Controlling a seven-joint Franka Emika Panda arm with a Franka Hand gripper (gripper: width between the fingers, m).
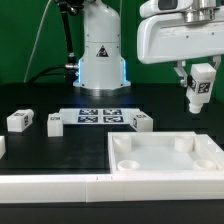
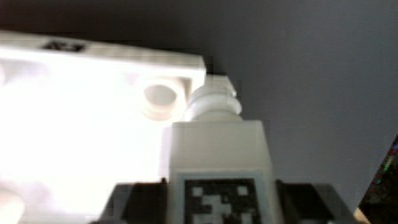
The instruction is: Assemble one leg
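Observation:
My gripper (image 1: 200, 88) is shut on a leg (image 1: 201, 86), a small white block with a black-and-white tag, and holds it in the air above the far right part of the large flat white square piece (image 1: 165, 160). In the wrist view the held leg (image 2: 219, 140) fills the middle, its tag facing the camera and its rounded peg pointing toward a round corner socket (image 2: 160, 95) of the white piece (image 2: 71, 110). Black fingers (image 2: 139, 200) press both sides of the leg. The leg hangs apart from the piece.
Three more white leg blocks lie on the black table: one (image 1: 18, 120) and another (image 1: 55, 121) at the exterior view's left, and one (image 1: 141, 121) near the middle. The marker board (image 1: 100, 115) lies in front of the robot base (image 1: 100, 60). A white rail (image 1: 60, 186) runs along the front.

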